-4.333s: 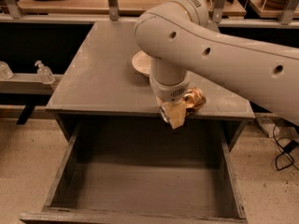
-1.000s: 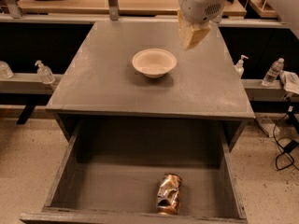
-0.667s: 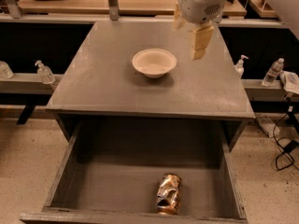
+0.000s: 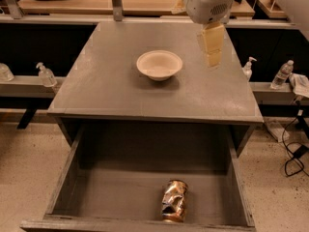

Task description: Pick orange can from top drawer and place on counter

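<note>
Possibly slips off dented orange can (image 4: 174,200) at bottom centre in top drawer (image 4: 66,178); gripper (image 4: 212,47) upper right above counter (image 4: 120,95), jaws' state untellable.

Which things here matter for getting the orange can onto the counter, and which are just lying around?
For the job: orange can, lying in the open top drawer; counter; gripper, above the counter's right side.

Lying about: white paper bowl on the counter; pump bottle on the left ledge.

shiny metal can (image 4: 174,200), matt counter (image 4: 120,95), hand (image 4: 213,58) abv
</note>
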Controlling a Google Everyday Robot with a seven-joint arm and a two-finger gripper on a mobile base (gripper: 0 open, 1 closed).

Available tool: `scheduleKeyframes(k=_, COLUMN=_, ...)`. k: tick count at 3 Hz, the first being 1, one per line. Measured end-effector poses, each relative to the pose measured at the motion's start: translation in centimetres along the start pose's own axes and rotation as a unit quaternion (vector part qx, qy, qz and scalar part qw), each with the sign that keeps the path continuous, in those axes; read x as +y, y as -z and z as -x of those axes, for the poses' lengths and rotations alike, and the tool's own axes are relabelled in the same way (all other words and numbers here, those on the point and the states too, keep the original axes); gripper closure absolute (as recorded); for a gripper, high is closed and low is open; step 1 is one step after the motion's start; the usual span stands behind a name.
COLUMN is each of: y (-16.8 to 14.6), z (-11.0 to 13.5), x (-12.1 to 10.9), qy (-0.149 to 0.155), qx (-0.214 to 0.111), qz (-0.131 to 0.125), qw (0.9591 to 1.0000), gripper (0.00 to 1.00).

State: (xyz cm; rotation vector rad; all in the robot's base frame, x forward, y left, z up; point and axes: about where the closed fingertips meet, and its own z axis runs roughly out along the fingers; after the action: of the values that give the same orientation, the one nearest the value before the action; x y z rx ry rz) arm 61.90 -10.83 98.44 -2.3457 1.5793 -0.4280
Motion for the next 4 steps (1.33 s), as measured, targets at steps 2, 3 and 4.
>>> scheduleKeyframes(k=2, y=0.8, z=6.6, x=6.1, qy=0.11, qx=-0.092, qz=-0.063, qw=0.9877, gripper=0.0)
scheduleKeyframes(k=3, y=-0.7, z=7.9, x=8.5, qy=0.126, qx=-0.125, qz=-0.074, qw=0.9813, gripper=0.0)
scheduleKeyframes(k=4, y=-3.1, z=8.9, x=9.3, qy=0.162, qx=-0.13, qz=-0.027, qw=0.9778, gripper=0.0)
